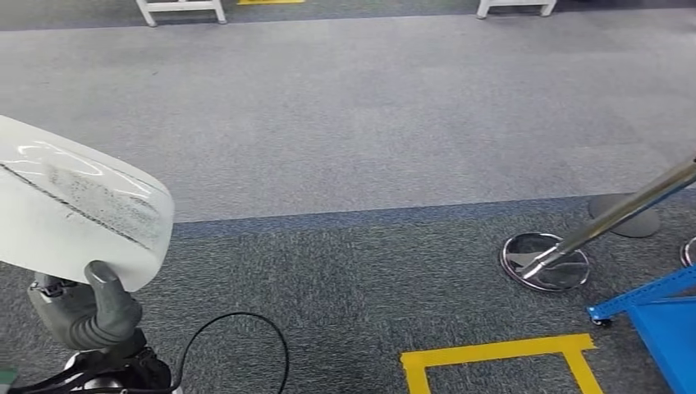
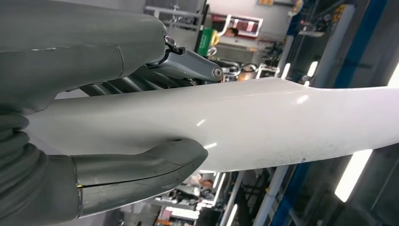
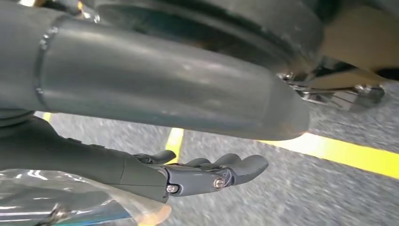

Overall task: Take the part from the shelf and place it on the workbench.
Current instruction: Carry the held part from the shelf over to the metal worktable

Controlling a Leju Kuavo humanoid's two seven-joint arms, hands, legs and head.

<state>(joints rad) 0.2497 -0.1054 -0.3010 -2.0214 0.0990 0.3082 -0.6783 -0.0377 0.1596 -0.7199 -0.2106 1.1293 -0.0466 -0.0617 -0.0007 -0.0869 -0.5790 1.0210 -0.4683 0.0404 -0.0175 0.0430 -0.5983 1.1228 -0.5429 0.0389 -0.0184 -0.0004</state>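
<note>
The part (image 1: 74, 205) is a long, smooth white panel with a speckled grey patch, carried low at the left of the head view. My left hand (image 1: 90, 308) grips it from below. In the left wrist view the thick grey thumb (image 2: 136, 169) presses one face of the part (image 2: 282, 122) and the darker fingers (image 2: 188, 66) wrap the other side. My right hand (image 3: 141, 84) hangs over the carpet, its fingers (image 3: 211, 175) stretched out apart from the thumb and holding nothing.
Grey carpet lies ahead. A chrome stanchion base (image 1: 546, 263) with its leaning pole (image 1: 632, 205) stands at the right, beside a blue frame on casters (image 1: 657, 316). Yellow floor tape (image 1: 501, 357) marks a square near my feet. A black cable (image 1: 238, 328) loops by my left arm. White table legs (image 1: 180, 10) stand far off.
</note>
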